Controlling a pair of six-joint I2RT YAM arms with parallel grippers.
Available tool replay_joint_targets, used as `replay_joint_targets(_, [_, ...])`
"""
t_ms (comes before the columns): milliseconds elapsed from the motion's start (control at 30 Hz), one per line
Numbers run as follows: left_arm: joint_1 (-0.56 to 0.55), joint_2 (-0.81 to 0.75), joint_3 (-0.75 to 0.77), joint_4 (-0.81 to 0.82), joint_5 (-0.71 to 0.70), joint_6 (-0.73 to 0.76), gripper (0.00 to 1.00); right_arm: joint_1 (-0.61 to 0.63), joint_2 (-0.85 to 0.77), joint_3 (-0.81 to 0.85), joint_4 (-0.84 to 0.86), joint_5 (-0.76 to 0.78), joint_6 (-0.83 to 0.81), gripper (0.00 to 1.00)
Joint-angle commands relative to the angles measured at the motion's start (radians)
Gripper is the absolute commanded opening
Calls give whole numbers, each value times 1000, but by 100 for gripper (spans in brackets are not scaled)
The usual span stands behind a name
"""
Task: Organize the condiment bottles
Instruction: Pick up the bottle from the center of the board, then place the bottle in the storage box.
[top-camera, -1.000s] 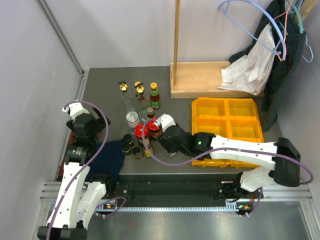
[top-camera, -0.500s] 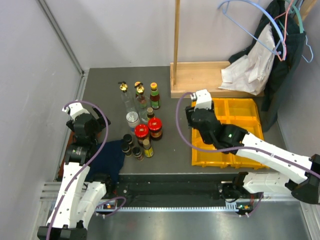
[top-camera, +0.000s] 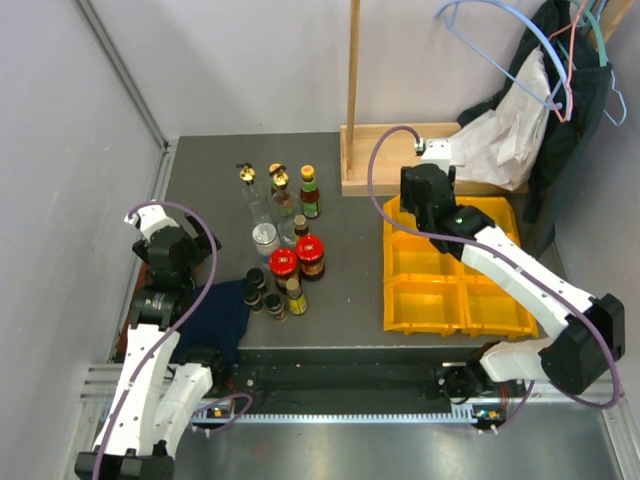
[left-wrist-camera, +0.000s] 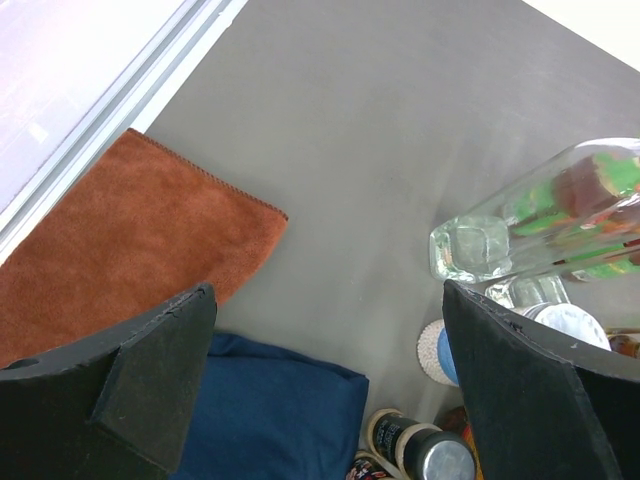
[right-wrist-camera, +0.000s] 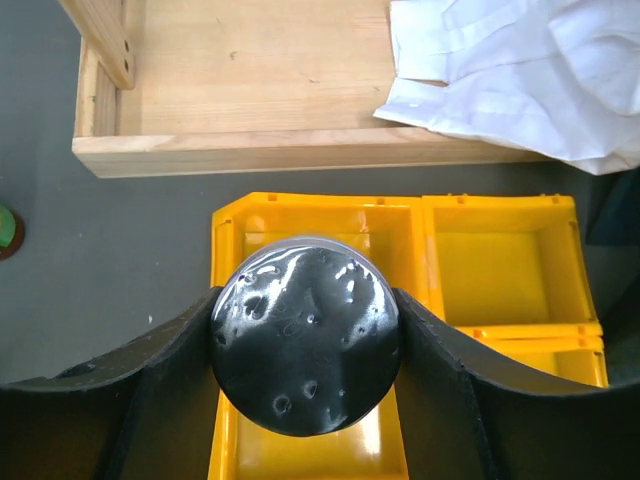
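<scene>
Condiment bottles (top-camera: 283, 262) are mostly bunched up on the left-middle of the grey table (top-camera: 350, 290), well apart from the yellow plastic six-compartment bin (top-camera: 420, 300) on the right side. Behind the bin there's a pale wooden base with an upright post (top-camera: 390, 160) and a crumpled white cloth (top-camera: 495, 140) dumped on its right end. A dark blue cloth (top-camera: 222, 315) lies at the near left edge, just beside the bunch, and the left wrist view also shows a rust-orange cloth (left-wrist-camera: 120, 240) next to it. The right gripper (right-wrist-camera: 305, 310) is out over the back-left part of the bin, fingers clamped on either side of a dark glossy jar (right-wrist-camera: 300, 350) seen end-on; can't tell if it's touching the bin floor. The left gripper (left-wrist-camera: 327, 295) hangs over the left of the table with its fingers spread wide, nothing between them. In the bunch itself: two tall clear gold-stoppered bottles (top-camera: 246, 178) at the back, a dark yellow-capped bottle with a green label (top-camera: 309, 190) beside them, a silver-lidded pale jar (top-camera: 265, 237) in the middle, two red-lidded dark jars (top-camera: 308, 248) touching each other, then a few small dark bottles (top-camera: 255, 280) nearest the blue cloth.
</scene>
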Motion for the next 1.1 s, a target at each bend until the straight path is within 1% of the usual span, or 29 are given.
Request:
replay_joint_targets(0, [-1,3,-7,24,-21,14,99,-46,60,65,102,-70,-11,0])
replay_joint_targets(100, [-1,6,-9,24,-23,15,99,-68,86,62,98,-111,15,0])
replay_joint_targets(367, [0,12,-5,26,-23,15,99,-69,112,11,73,-219,43,0])
replay_joint_targets(567, [-1,12,-7,26,-18,15,99,-68,97,-37,39,-236,78,0])
replay_joint_targets(733, [-1,10,-9,24,-17,15,99,-69,68,-72,-4,-226,104,0])
replay_joint_targets(833, [-1,10,-7,26,-14,14,99,-69,51,-90,2,-197,109,0])
replay_joint_targets(933, [-1,12,-5,24,-9,14,99,-68,61,-72,2,-141,98,0])
replay_joint_targets(1067, [-1,9,-5,18,-14,12,99,-74,101,-2,-13,-59,96,0])
